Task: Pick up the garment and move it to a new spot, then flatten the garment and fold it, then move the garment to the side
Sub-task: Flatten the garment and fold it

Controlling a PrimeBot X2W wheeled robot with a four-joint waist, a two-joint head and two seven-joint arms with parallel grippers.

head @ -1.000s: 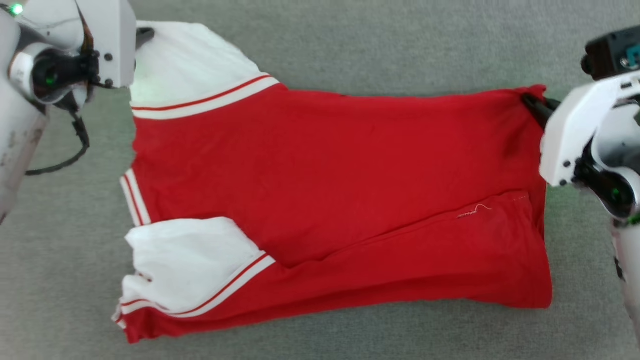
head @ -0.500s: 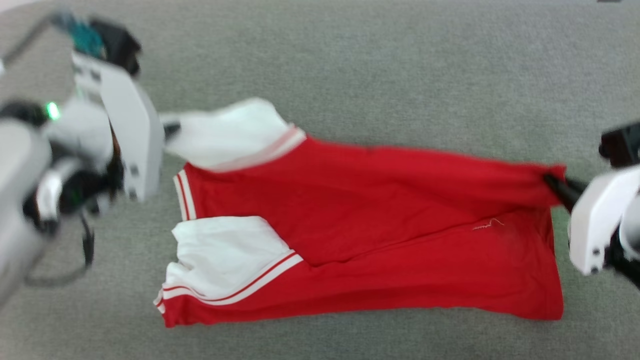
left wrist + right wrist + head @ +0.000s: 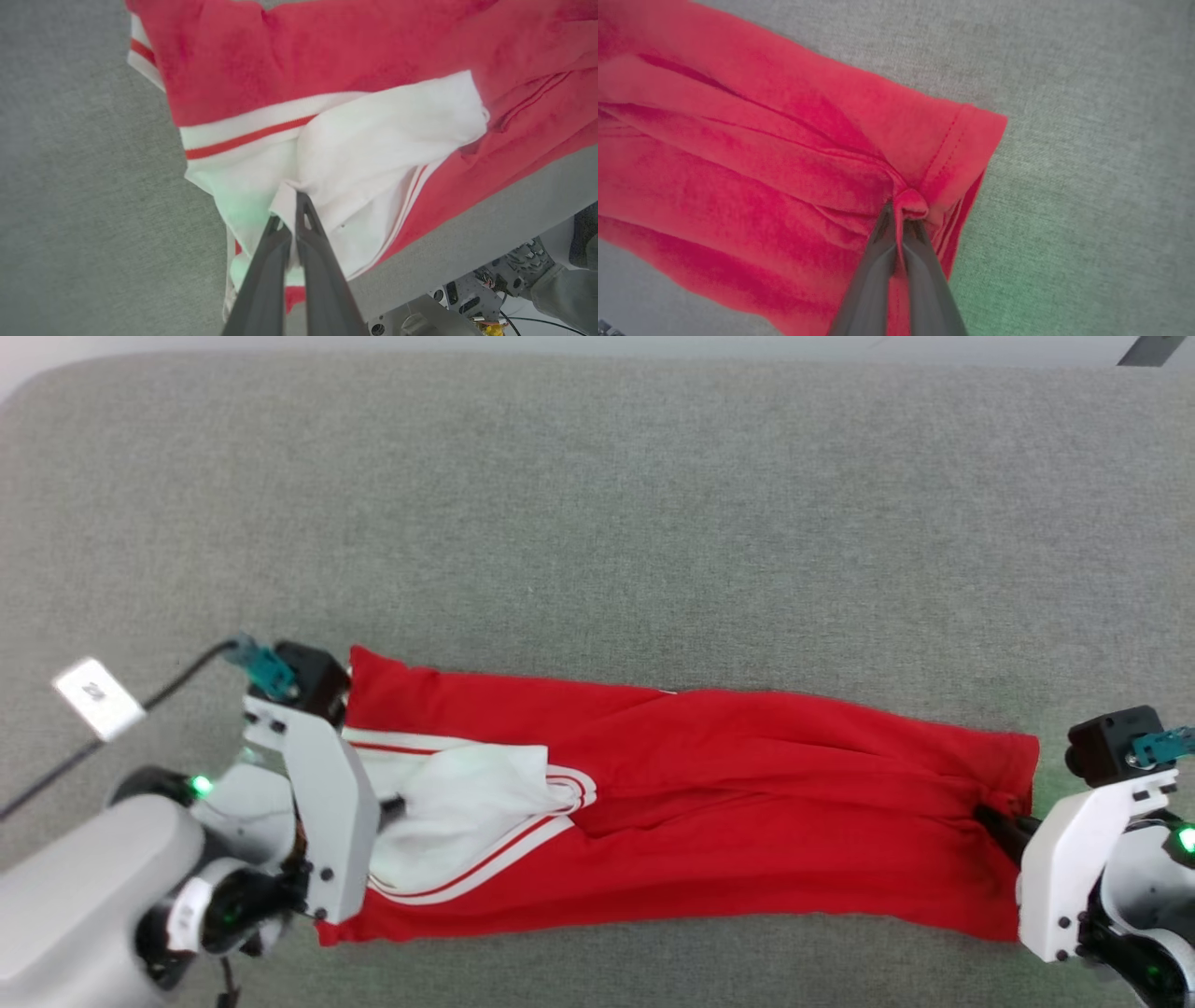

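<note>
The red garment (image 3: 728, 793) with white sleeves lies folded lengthwise into a long strip near the grey table's front edge. At its left end, my left gripper (image 3: 392, 805) is shut on the white sleeve (image 3: 373, 140), a fold of white cloth pinched between the dark fingers (image 3: 308, 233). My right gripper (image 3: 990, 819) is shut on the bunched red hem (image 3: 910, 205) at the strip's right end. The number and lettering are hidden.
Grey cloth-covered table (image 3: 597, 523) stretches wide behind the garment. A white tag (image 3: 97, 696) and a black cable (image 3: 112, 719) lie at the left. Past the table's front edge in the left wrist view, the robot's base (image 3: 467, 298) shows.
Both grippers have drawn the garment's far edge toward the front edge, folding it over into a narrow strip. The camera has moved too, showing more table behind.
</note>
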